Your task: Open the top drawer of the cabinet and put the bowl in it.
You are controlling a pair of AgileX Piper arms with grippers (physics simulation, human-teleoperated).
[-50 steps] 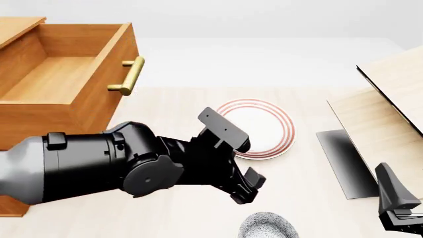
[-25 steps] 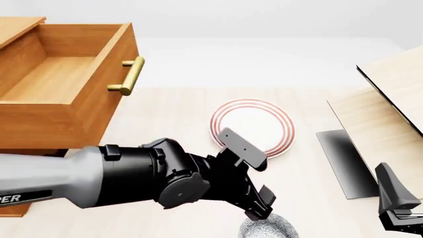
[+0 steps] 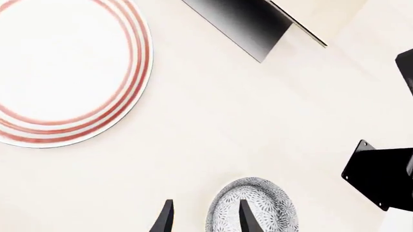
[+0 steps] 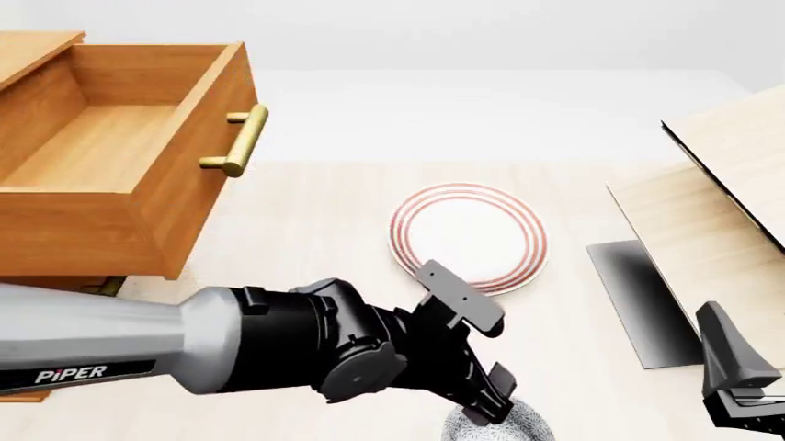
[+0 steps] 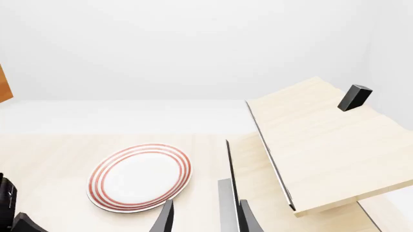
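Observation:
The speckled bowl [image 4: 530,425] sits at the table's near edge, half hidden under my left gripper [image 4: 491,401]. In the left wrist view the left gripper [image 3: 203,220] is open and straddles the bowl's [image 3: 264,208] rim: one finger [image 3: 245,217] is over the inside, the other [image 3: 164,220] is outside the rim. The top drawer [image 4: 123,138] of the cabinet [image 4: 31,50] stands pulled out and empty, brass handle [image 4: 239,140] facing right. My right gripper [image 4: 736,390] hovers open at the near right, nothing between its fingers [image 5: 164,217].
A white plate with red rings [image 4: 470,236] lies mid-table, just beyond the left gripper. Pale wood panels [image 4: 718,193] with a dark slanted face [image 4: 631,294] stand at the right. The right gripper's black body [image 3: 380,179] shows near the bowl in the left wrist view.
My left arm has swung right and down toward the near edge, bringing its open fingers from beside the plate onto the bowl's rim. The right arm has not moved.

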